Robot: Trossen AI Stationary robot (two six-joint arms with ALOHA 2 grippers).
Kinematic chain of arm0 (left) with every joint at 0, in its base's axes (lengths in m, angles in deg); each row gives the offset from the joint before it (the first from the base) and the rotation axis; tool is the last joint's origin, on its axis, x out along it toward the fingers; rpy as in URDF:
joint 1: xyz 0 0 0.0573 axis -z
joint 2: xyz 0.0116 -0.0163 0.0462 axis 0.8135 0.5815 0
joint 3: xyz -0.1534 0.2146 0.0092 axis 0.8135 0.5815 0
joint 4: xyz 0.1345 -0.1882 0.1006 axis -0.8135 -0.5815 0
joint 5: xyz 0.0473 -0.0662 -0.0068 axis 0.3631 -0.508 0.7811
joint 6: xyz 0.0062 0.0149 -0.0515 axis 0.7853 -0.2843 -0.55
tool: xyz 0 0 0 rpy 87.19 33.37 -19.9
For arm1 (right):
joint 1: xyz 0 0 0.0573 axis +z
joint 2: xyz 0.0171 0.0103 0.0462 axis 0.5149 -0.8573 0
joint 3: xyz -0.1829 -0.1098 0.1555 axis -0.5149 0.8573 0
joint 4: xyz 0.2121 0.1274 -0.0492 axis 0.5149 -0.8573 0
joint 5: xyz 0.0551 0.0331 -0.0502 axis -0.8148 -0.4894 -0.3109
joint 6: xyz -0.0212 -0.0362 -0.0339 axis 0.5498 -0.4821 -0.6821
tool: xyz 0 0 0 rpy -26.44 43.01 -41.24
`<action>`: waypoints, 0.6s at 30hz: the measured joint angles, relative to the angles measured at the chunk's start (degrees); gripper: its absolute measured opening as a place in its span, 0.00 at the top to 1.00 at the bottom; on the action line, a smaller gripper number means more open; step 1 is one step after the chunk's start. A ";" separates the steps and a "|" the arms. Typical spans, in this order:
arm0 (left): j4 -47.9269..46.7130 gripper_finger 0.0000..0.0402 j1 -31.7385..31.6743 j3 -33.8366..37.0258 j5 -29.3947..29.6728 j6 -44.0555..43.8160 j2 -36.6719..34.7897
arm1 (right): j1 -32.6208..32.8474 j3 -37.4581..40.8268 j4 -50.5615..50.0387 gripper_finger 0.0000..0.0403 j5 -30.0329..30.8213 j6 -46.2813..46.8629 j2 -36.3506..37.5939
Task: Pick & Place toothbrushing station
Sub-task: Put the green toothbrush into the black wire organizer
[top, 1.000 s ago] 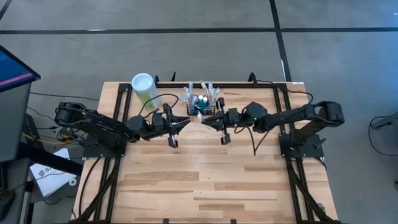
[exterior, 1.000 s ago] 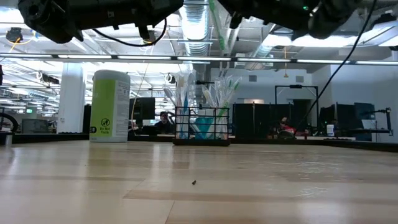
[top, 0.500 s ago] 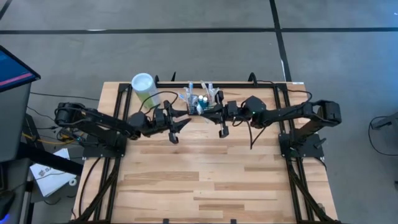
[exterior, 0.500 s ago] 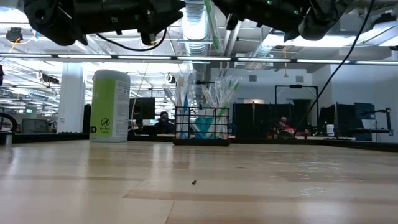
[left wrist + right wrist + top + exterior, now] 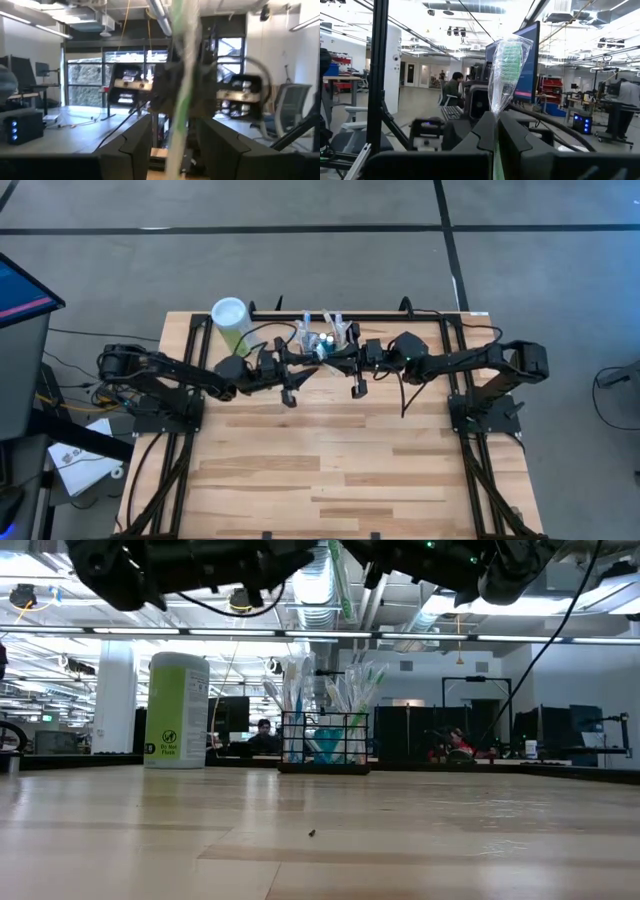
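The toothbrushing station [image 5: 322, 345], a black wire basket [image 5: 322, 745] with wrapped toothbrushes standing in it, rests on its base at the table's far edge. My right gripper [image 5: 345, 362] is shut on a green toothbrush in a clear wrapper [image 5: 506, 75], held above the basket. It shows as a slanted green stick [image 5: 343, 585] in the low view. My left gripper [image 5: 300, 366] is open, level with the right one. Its fingers [image 5: 132, 145] stand on either side of that toothbrush [image 5: 182, 75] without plainly touching it. My right gripper pinches the toothbrush's green handle [image 5: 496, 159] between its two fingers, coming level from the table's right. The wrapped head stands out beyond the fingertips. The toothbrush is lifted clear, slanting above the basket.
A pale-green cylinder with a white lid [image 5: 232, 323] stands at the far left, beside the basket. The wooden table top [image 5: 330, 460] spreads toward the near edge. Black frame rails [image 5: 200, 380] run along both sides.
My left gripper has moved toward the table's right and far edge, up to the toothbrush in my right gripper. My right gripper has shifted a little toward the far edge with the toothbrush, still shut on it.
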 joint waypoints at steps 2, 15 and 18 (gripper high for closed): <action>-0.14 0.64 -0.10 -1.03 0.12 0.06 1.68 | -0.25 0.00 -0.04 1.00 -0.02 0.44 0.00; -0.10 0.66 -0.52 -5.68 0.03 1.43 5.16 | -0.48 0.00 -2.10 1.00 0.00 0.15 0.00; -0.34 0.69 -0.54 -5.68 0.05 1.43 5.16 | -0.48 0.00 -2.04 1.00 0.00 0.01 0.00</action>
